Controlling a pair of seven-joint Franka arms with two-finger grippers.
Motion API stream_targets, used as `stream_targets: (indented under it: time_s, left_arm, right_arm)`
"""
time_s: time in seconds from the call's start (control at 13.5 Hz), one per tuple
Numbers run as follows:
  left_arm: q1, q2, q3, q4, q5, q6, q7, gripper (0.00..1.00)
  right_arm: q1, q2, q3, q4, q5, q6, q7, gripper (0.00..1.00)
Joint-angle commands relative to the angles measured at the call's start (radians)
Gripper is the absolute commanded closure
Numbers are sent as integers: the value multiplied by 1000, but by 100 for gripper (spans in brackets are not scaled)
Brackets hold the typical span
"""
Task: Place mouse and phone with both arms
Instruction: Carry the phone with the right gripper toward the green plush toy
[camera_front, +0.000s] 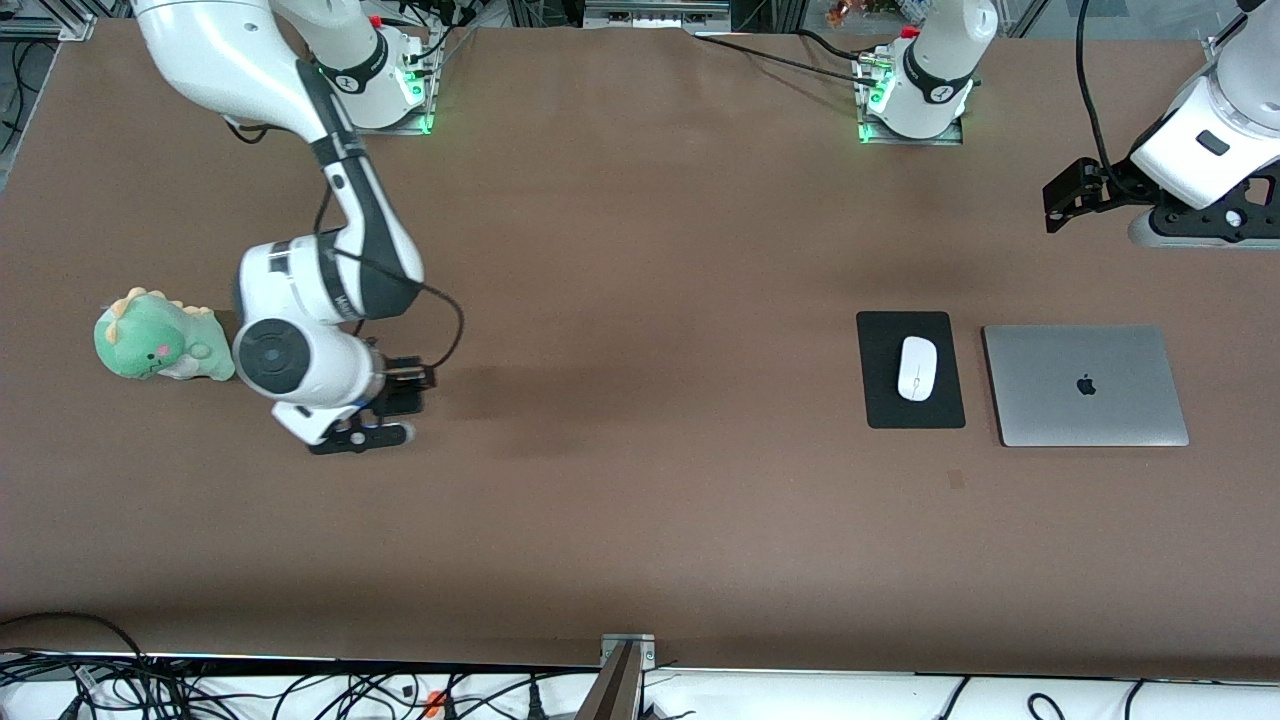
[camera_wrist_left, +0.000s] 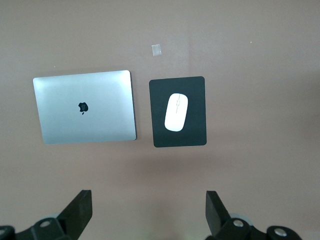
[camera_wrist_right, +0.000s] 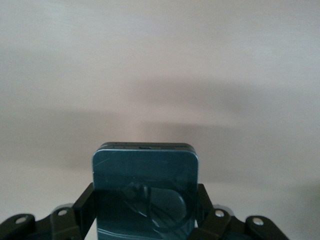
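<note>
The black phone (camera_wrist_right: 145, 187) is held by its two long edges in my right gripper (camera_wrist_right: 145, 210), which is shut on it. In the front view that gripper (camera_front: 365, 437) is low over the table toward the right arm's end, and the hand hides the phone. The white mouse (camera_front: 916, 368) lies on a black pad (camera_front: 885, 400) toward the left arm's end; the left wrist view also shows the mouse (camera_wrist_left: 176, 112). My left gripper (camera_wrist_left: 148, 212) hangs open and empty in the air. In the front view the left gripper (camera_front: 1200, 222) is over bare table farther from the camera than the laptop.
A closed silver laptop (camera_front: 1085, 385) lies beside the pad, toward the left arm's end. A green dinosaur plush (camera_front: 155, 335) sits close beside the right arm's wrist. A small tape mark (camera_front: 956, 480) is on the table nearer the camera than the pad.
</note>
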Motion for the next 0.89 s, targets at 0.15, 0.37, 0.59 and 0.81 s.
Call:
stream_targets:
  time_s: [0.15, 0.37, 0.59, 0.81]
  left_arm:
    - [6, -7, 2, 13, -15, -22, 13, 0]
    - [6, -8, -4, 13, -15, -23, 13, 0]
    - [6, -8, -4, 14, -15, -23, 13, 0]
    - [6, -8, -6, 14, -15, -33, 13, 0]
  right_arm:
    - [-16, -126, -122, -235, 14, 106, -194, 45]
    - [-85, -128, -124, -322, 22, 218, -271, 45]
    - [-99, -51, -124, -360, 113, 369, -319, 45]
    - [-99, 4, -116, -356, 180, 429, -319, 45]
